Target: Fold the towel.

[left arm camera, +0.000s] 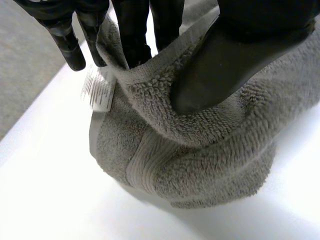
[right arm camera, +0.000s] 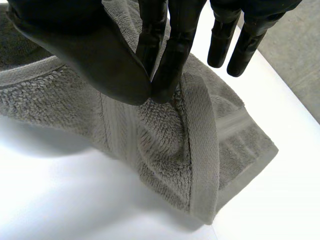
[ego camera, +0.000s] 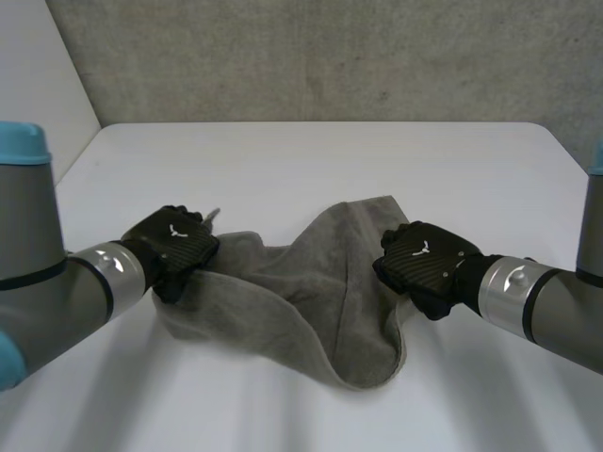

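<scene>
Head view first, nearest stuff. You've got the towel bunched up around the middle of the white table, with its near edge drooping in a rounded lobe toward the robot, a bit right of centre. Both forearms come in from the near corners and get cut off at the frame edges. The left hand sits on the towel's left end and the right hand on its right edge. They're well apart, with slack cloth sagging between them. From up there the backs of the hands cover the fingers, so you can't read the grip.

The wrist views sort that out. In the left wrist view, the left hand has its thumb pressed onto a rolled hem with the fingers on the other side of the fold, so the cloth is pinched between them. A white care label hangs off the hem just beside the fingertips, with print too small to read. The rest of the towel bulges into a lump under the palm.

In the right wrist view, the right hand has its thumb meeting some fingertips on a raised ridge of towel, pinching it. The other fingers hang straight beside it, holding nothing. A flat hem band runs down to a corner that lies on the table.

Farther back in the head view, the table runs to a grey wall.
</scene>
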Robot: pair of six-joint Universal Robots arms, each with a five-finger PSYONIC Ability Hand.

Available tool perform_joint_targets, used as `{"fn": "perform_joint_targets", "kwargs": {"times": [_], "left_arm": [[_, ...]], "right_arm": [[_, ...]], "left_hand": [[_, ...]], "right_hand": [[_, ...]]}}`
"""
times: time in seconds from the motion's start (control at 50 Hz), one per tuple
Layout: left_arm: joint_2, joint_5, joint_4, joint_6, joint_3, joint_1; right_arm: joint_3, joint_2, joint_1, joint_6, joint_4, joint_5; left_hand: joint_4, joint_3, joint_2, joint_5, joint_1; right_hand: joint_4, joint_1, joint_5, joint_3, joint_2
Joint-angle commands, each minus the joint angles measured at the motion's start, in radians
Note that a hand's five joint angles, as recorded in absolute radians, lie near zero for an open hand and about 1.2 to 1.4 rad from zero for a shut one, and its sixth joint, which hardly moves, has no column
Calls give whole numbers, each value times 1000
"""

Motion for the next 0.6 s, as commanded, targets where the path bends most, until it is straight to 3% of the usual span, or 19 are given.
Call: {"fn": "perform_joint_targets", "kwargs": {"times": [0.02,0.16,0.24,0.3,0.34,0.44,0.6], "left_arm": [[58,4,43,-22,-107,1],[56,2,83,-22,-184,19],[58,4,112,-22,-209,44],[58,4,123,-22,-217,49],[58,4,123,-22,-218,50],[66,2,126,-22,-217,49],[75,1,138,-22,-218,49]], "right_arm": [[64,-44,-36,-4,3,-9],[101,-44,-56,-9,-13,-7],[118,-44,-90,-30,-19,-10],[125,-42,-102,-61,-20,-18],[127,-39,-102,-68,-29,-30],[144,-34,-99,-68,-69,-38],[179,-39,-92,-64,-141,-36]], "left_hand": [[-54,-48,15,-9,51],[-54,-48,-5,-29,30],[-54,-48,-152,-176,-117],[-54,-48,-337,-361,-302],[-54,-48,-434,-458,-398],[-54,-48,-440,-464,-404],[-54,-48,-443,-467,-407]], "right_hand": [[-75,105,67,-45,101],[-75,105,67,-45,101],[-75,56,19,-45,52],[-75,-76,-114,-45,-80],[-75,-293,-330,-45,-296],[-75,-516,-554,-45,-520],[-75,-520,-557,-45,-523]]}}
